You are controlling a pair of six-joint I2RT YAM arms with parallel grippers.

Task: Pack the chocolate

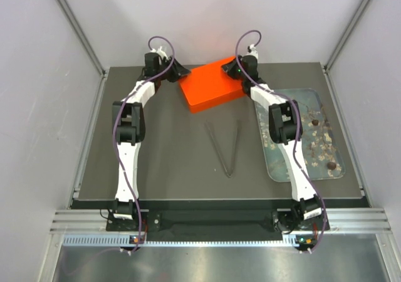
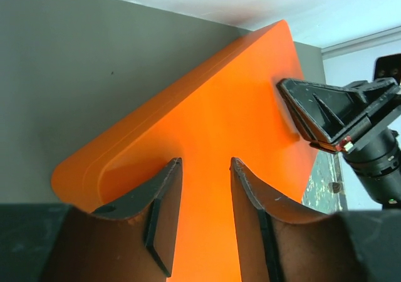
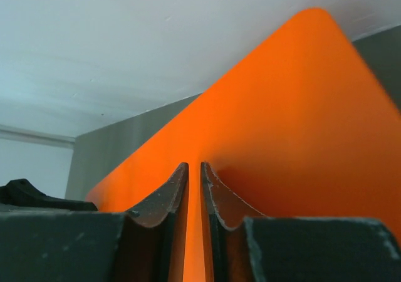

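The white-and-black left arm [image 1: 130, 131] and right arm [image 1: 285, 122] are stretched forward, wrists angled inward; the black left gripper [image 2: 205, 164] is held parted, the black right gripper [image 3: 193, 167] nearly closed.

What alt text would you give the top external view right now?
Both arms reach to an orange box at the table's far side, jaws at its far corners. Dark tweezers lie mid-table; chocolate sits on a grey-blue tray at right.
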